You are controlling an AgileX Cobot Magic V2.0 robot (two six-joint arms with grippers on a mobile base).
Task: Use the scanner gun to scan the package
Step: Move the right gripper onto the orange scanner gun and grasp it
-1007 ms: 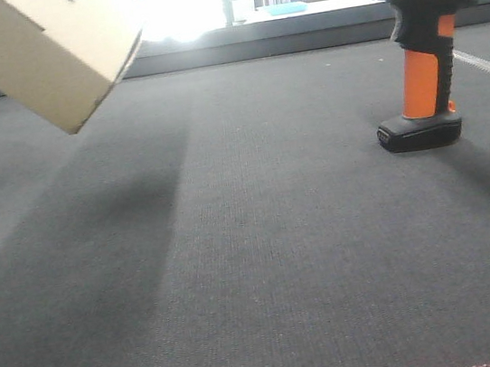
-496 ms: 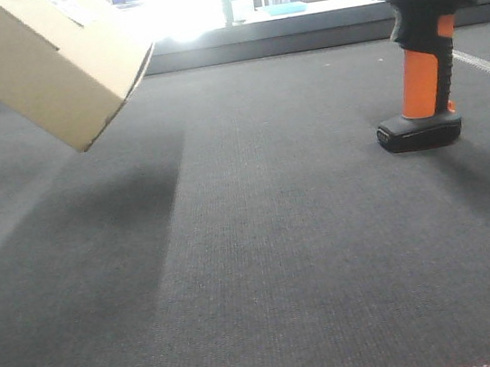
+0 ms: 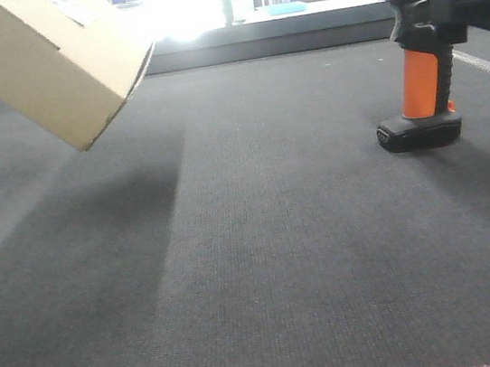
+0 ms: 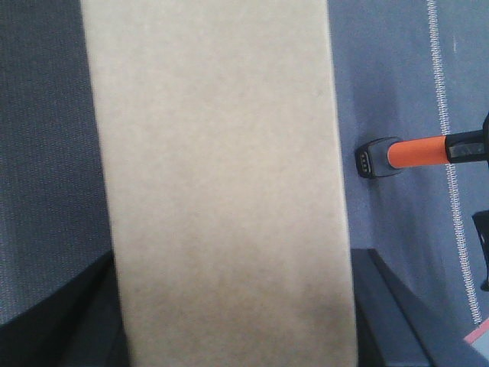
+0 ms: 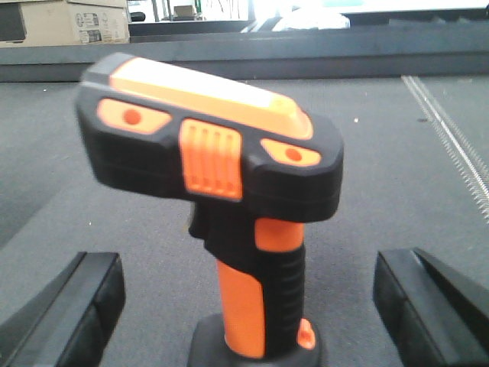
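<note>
On the bench, far right, the scanner gun stood upright between the parted jaws of the right gripper (no contact yet); closing squarely on its stem seemed wise. Far left, the left gripper clamped the package aloft.

Dark grey woven surface, scanner gun upright on its flat black foot.

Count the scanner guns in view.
1. The scanner gun stands upright on the grey mat at front-view right, the open right gripper straddling it. The package may hide others.
</note>
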